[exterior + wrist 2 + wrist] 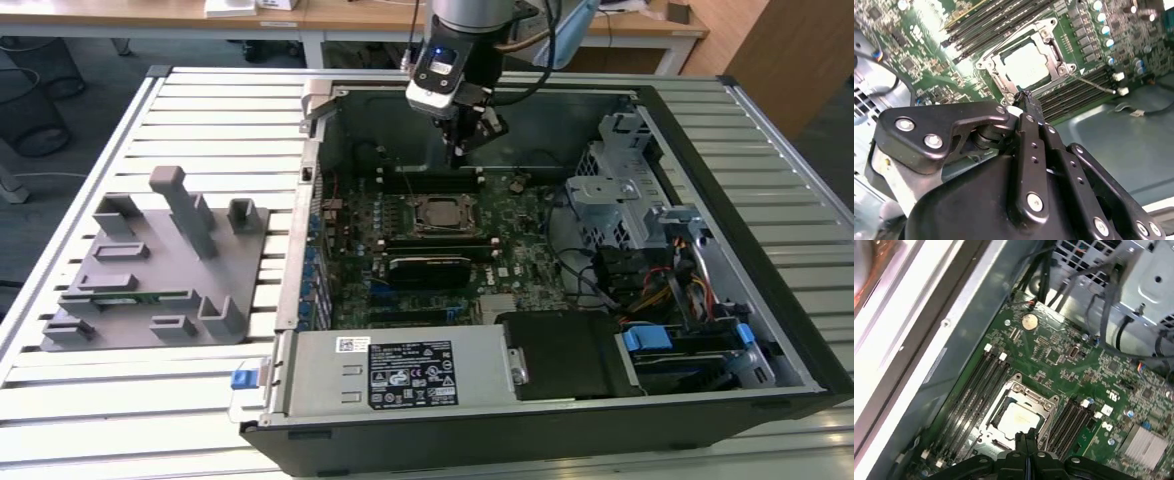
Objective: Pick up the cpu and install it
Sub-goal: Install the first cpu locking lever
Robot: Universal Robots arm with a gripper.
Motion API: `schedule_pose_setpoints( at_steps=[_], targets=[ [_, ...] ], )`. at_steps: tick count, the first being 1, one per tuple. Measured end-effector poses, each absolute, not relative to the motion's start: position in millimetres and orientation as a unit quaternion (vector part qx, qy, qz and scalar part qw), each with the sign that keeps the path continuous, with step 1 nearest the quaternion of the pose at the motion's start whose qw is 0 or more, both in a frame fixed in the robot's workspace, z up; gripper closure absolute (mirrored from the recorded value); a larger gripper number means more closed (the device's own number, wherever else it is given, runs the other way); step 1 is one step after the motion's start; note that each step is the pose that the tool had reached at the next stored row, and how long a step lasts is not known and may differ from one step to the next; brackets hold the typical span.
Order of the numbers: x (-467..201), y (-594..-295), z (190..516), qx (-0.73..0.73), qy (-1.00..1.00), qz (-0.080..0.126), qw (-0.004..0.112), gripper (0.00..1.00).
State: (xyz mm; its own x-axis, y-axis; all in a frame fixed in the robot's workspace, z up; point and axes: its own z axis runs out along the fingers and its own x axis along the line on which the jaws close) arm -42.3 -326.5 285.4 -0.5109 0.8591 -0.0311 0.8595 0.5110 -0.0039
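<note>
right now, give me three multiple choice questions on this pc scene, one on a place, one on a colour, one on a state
1. Where is the cpu?
A. between the fingers of the gripper
B. seated in the socket on the motherboard
C. in a person's hand

2. What colour is the motherboard?
A. green
B. red
C. white

3. How is the gripper?
A. shut, holding nothing
B. wide open
C. shut on the cpu

Answers:
1 B: in both wrist views the pale silver top lies inside the socket's metal frame.
2 A: the board shows green around the socket in every view.
3 A: in the first wrist view the fingertips meet with nothing between them, above the cpu.
</note>
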Motion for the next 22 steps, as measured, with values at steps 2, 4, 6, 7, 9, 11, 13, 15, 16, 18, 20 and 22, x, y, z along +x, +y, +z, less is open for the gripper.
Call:
schedule_pose_setpoints(
  at_steps=[2, 4, 6, 7, 9, 11, 13, 15, 16, 18, 20, 22],
  targets=[
    [-42.3, -326.5, 284.9, 0.479, 0.878, -0.009, 0.013, 0.89],
    [-42.3, -326.5, 284.7, 0.465, 0.885, -0.009, 0.013, 0.89],
    [-42.3, -326.5, 284.6, 0.45, 0.893, -0.009, 0.013, 0.89],
    [-42.3, -326.5, 284.5, 0.442, 0.897, -0.009, 0.013, 0.89],
    [-42.3, -326.5, 284.3, 0.426, 0.905, -0.008, 0.013, 0.89],
    [-42.3, -326.4, 284.2, 0.41, 0.912, -0.008, 0.013, 0.89],
    [-42.3, -326.4, 284.1, 0.393, 0.92, -0.008, 0.014, 0.89],
    [-42.3, -326.5, 283.8, 0.376, 0.927, -0.008, 0.014, 0.89],
    [-42.3, -326.5, 283.8, 0.368, 0.93, -0.008, 0.014, 0.89],
    [-42.3, -326.5, 283.5, 0.351, 0.936, -0.007, 0.014, 0.89],
    [-42.3, -326.5, 283.2, 0.333, 0.943, -0.007, 0.014, 0.89],
    [-42.3, -326.5, 283.0, 0.316, 0.949, -0.007, 0.014, 0.89]
  ],
)
